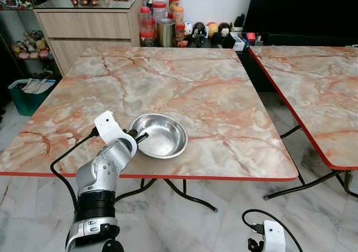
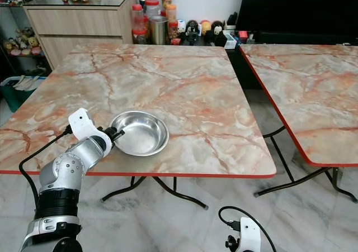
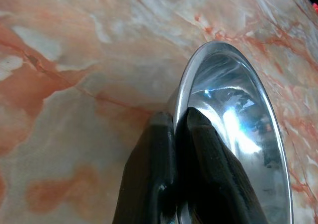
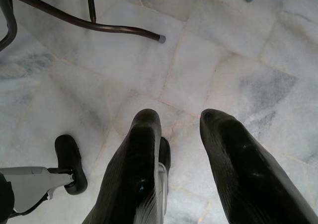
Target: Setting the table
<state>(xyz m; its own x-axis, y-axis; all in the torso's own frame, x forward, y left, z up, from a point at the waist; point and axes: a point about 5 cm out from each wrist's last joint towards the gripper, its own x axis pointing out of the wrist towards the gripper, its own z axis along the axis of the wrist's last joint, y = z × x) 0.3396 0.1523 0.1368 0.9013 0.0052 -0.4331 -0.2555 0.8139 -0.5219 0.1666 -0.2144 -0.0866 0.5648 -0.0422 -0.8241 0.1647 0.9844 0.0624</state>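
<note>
A square table with an orange-and-white marbled top and a thin red edge takes up the centre of the frame. It stands on dark metal legs over a pale marble-tiled floor. One thing lies on it: a shallow steel bowl, upright, in the lower middle part of the tabletop, near the front edge. The left gripper pinches the bowl's rim, one finger inside and one outside. At the right edge of the frame a second table with the same marbled top stands apart from the first, with a gap between them.
</note>
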